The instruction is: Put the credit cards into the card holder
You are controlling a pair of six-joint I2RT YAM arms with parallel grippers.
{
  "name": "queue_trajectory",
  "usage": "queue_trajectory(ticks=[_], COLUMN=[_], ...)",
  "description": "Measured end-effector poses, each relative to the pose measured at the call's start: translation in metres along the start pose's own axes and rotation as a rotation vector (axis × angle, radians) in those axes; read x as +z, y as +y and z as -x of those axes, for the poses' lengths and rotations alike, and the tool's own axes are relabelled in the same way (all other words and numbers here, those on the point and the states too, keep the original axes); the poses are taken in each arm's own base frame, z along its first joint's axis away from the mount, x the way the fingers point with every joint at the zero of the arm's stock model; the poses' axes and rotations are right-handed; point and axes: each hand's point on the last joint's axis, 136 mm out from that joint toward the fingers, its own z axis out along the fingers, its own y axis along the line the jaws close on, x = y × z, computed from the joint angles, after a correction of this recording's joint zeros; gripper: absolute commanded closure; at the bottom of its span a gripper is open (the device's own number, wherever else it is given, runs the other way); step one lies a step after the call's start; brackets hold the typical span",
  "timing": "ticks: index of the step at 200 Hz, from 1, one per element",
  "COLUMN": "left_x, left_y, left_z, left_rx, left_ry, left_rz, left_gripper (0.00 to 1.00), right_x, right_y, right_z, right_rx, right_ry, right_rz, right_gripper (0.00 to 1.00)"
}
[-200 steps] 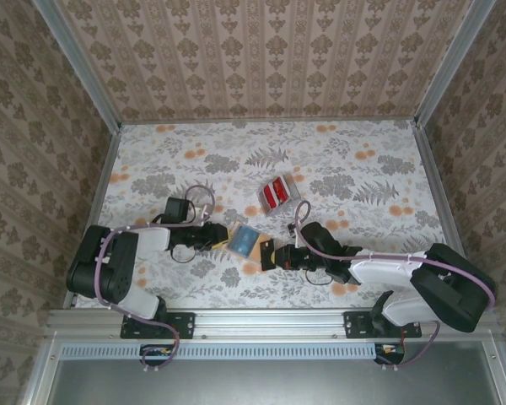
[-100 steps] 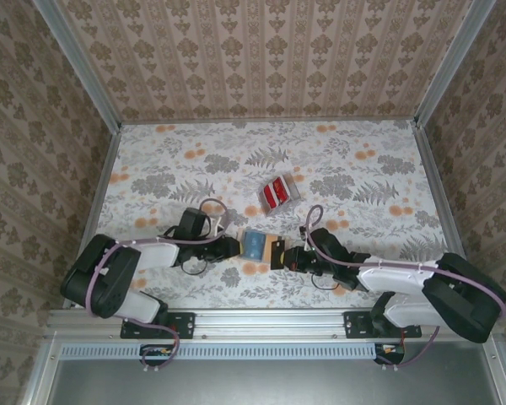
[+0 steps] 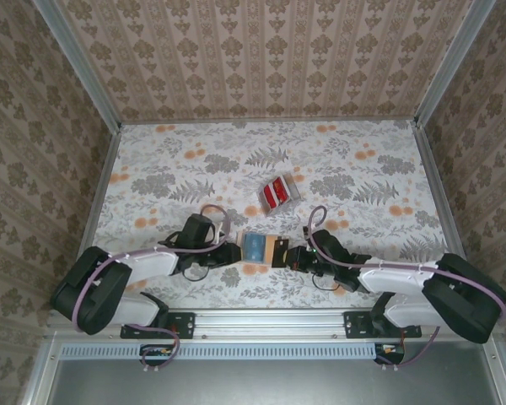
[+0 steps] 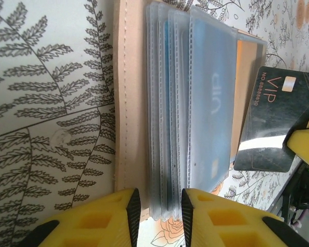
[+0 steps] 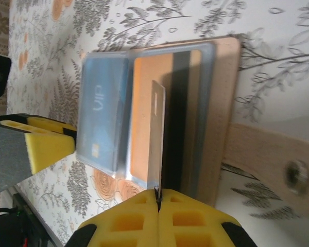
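While the left gripper point(image 4: 160, 205) is part open at the holder's point(image 4: 129, 103) sleeves point(image 4: 208, 103), the right gripper point(image 5: 158, 198) is clamping a card point(image 5: 157, 134), probably needing alignment with a free sleeve.

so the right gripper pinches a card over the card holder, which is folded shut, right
No, the card holder lies open, sleeves showing, as the right wrist view shows. The right gripper does pinch a card over it.
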Motion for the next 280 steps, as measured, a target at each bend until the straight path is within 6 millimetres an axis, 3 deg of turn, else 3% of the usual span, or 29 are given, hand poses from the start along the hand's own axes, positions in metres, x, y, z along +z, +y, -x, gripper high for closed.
queue_trajectory(ticks=[31,77,101,145,177,280], left_x=[-0.003,-0.018,-0.015,0.002,0.005,0.009], left_y=[0.0,-0.012,-0.012,0.0,0.0,0.002], left_z=[0.005,0.037,0.046,0.038,0.038,0.035], left_rx=[0.025,0.099,0.108,0.076,0.078,0.085], left_ry=[0.01,-0.052,-0.05,0.018,0.021,0.003], left_rz=[0.053,0.092,0.098,0.1,0.089,0.058], left_gripper=[0.69,0.69,0.71,0.73,0.75,0.78], right_x=[0.002,0.002,0.003,0.015,0.026,0.025], right_y=[0.011,0.015,0.019,0.024,0.016,0.007], right_z=[0.004,0.005,0.008,0.009,0.007,0.014], right_rx=[-0.006,-0.007,0.009,0.051,0.097,0.168], right_ry=[-0.006,-0.008,-0.018,-0.011,0.009,-0.01], right_rz=[0.041,0.05,0.071,0.113,0.112,0.117], right_gripper=[1.0,1.0,1.0,1.0,1.0,1.0])
